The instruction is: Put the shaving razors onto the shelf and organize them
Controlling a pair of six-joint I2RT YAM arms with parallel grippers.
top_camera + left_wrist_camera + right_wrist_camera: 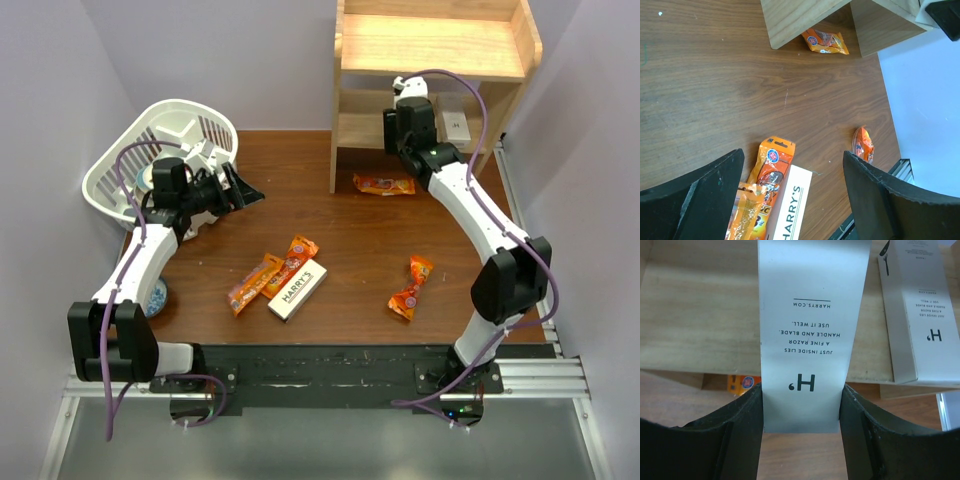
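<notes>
My right gripper (pixel 411 118) reaches into the lower level of the wooden shelf (pixel 430 45) and is shut on a white razor box (pixel 812 330) marked "H'". This box stands on end between the fingers (pixel 740 430), over the shelf board (pixel 700 315). A second razor box (pixel 920 315) lies on that board to the right, also seen from above (pixel 456 125). A third box, lettered HARRY'S (pixel 298 289), lies on the table's middle. My left gripper (pixel 245 190) hovers open near the basket, and the HARRY'S box (pixel 792 210) shows below its spread fingers (pixel 715 190).
A white slatted basket (pixel 165 160) stands upright at the back left. Orange snack packets lie beside the HARRY'S box (pixel 272 275), below the shelf (pixel 384 184) and at the front right (pixel 411 287). The walls stand close on both sides.
</notes>
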